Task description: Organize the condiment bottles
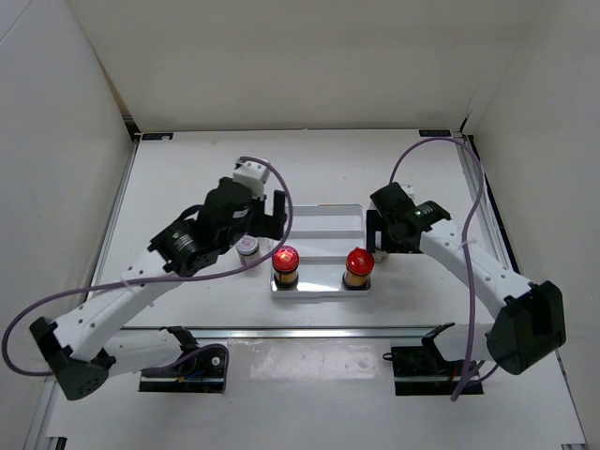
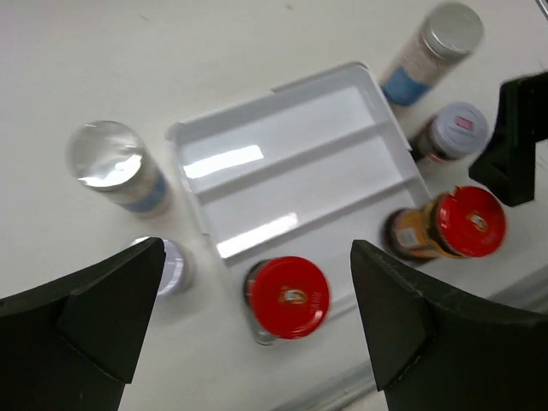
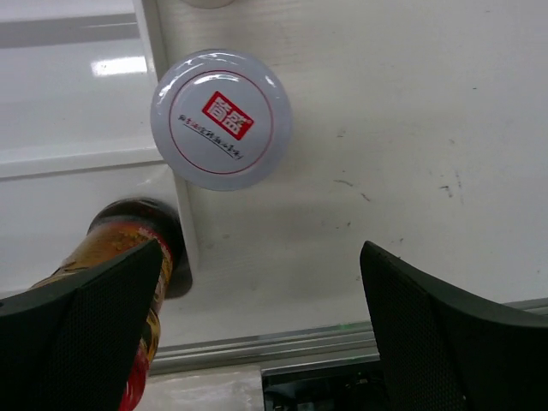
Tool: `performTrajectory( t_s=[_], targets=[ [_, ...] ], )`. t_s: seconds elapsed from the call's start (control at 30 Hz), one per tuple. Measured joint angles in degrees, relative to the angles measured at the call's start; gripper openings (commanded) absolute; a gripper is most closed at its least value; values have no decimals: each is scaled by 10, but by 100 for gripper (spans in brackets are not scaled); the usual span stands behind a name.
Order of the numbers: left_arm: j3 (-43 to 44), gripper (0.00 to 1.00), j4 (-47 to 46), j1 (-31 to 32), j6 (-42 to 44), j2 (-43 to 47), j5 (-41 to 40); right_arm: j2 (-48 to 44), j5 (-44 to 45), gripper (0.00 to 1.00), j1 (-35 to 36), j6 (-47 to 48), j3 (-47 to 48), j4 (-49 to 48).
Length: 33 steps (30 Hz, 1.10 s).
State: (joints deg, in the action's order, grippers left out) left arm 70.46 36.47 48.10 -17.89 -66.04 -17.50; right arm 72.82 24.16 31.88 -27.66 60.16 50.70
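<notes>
Left end effector (image 2: 257, 257), right end effector (image 3: 261, 248): both spread, empty.
You see both red-capped bottles (image 1: 285, 258) (image 1: 358, 260) in the tray's (image 1: 323, 225) near compartment.

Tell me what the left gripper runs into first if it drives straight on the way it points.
Probably the red-capped shaker standing at a corner of the white tray; it lies almost centred ahead of the open left gripper. Depth is unclear, so the tray floor beside it is possible.

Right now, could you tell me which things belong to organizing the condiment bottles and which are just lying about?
Job: two red-capped bottles, two short bottles, two tall silver-capped bottles.
Lying about: white divided tray, purple cables.
</notes>
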Motion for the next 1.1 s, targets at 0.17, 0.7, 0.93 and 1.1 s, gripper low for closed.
performTrajectory(
  t_s=[0.17,0.7,0.93,1.1],
  targets=[
    [-68,100,-5,-56,56,86,-81,57,-41,100,-11,15,17,-25],
    [-207,100,-43,-90,97,117,-128,143,-69,52,-50,31,33,-63],
    [-207,100,-47,-90,99,110,-128,128,-74,8,-52,38,36,-69],
    [-207,100,-49,-90,99,110,-127,72,-74,28,-52,39,53,-68]
  ],
)
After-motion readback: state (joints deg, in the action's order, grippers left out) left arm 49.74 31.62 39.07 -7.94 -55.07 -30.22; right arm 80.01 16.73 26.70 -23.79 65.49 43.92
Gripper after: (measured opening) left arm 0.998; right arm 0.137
